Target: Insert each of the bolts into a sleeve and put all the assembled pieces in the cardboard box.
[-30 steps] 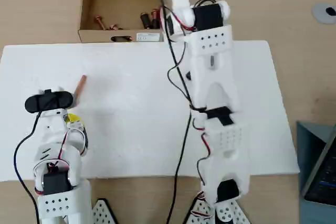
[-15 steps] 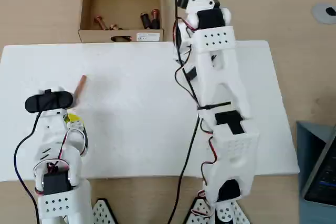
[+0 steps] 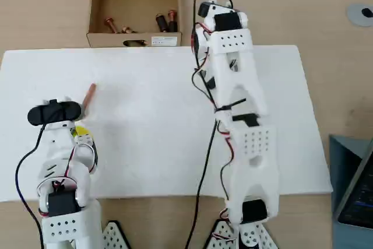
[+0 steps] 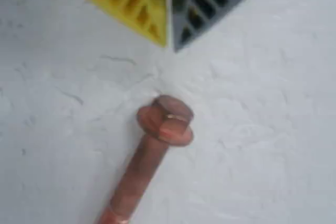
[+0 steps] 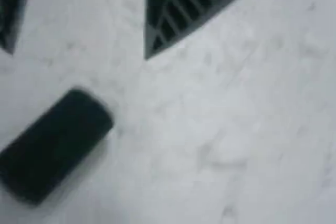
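Lying aslant — bolt (image 4: 140,169), head toward pincer (image 4: 169,39)

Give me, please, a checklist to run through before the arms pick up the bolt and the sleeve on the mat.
1. Bolt free to grasp: ok. The bolt lies loose on the mat, just off the left gripper.
2. Left gripper open: not ok, its tips are together.
3. Right gripper open: ok. The right gripper has its fingers apart.
4. Sleeve within reach: ok. The sleeve lies on the mat near that gripper, not between its fingers.
5. Sleeve's hole clear: cannot tell.
6. Room in the box: ok. The box has bare floor beside the pieces.
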Robot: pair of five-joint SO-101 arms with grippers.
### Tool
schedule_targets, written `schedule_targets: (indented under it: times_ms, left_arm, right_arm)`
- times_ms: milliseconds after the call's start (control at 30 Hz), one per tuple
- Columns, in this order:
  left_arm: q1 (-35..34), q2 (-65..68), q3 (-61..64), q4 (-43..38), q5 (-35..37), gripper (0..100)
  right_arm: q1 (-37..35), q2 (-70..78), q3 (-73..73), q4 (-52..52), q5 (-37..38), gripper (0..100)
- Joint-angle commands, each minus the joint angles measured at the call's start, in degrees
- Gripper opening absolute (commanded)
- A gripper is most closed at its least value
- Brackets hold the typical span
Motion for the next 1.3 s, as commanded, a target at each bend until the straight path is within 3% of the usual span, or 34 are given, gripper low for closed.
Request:
schedule_targets:
  times_ms: [0, 467, 700, 967, 1267]
  left_arm:
    - [-0.35, -0.4, 0.7, 0.35, -0.09, 0]
    - [-0.26, -0.4, 0.7, 0.35, -0.09, 0]
    - [-0.18, -0.4, 0.7, 0.35, -0.09, 0]
    - [-0.18, -0.4, 0.7, 0.35, -0.09, 0]
    - [0.0, -0.4, 0.7, 0.35, -0.26, 0]
  right_arm:
    - [1.89, 3.3, -6.55, -0.18, -0.53, 18.2]
    - [2.42, 14.2, -13.93, -0.18, -0.44, 17.7]
    - [2.33, 15.08, -13.67, -0.09, -0.35, 0.7]
    - [2.07, 12.53, -16.66, 1.41, 0.0, 0.9]
    - [-0.57, 0.04, -18.24, 1.49, 2.46, 0.9]
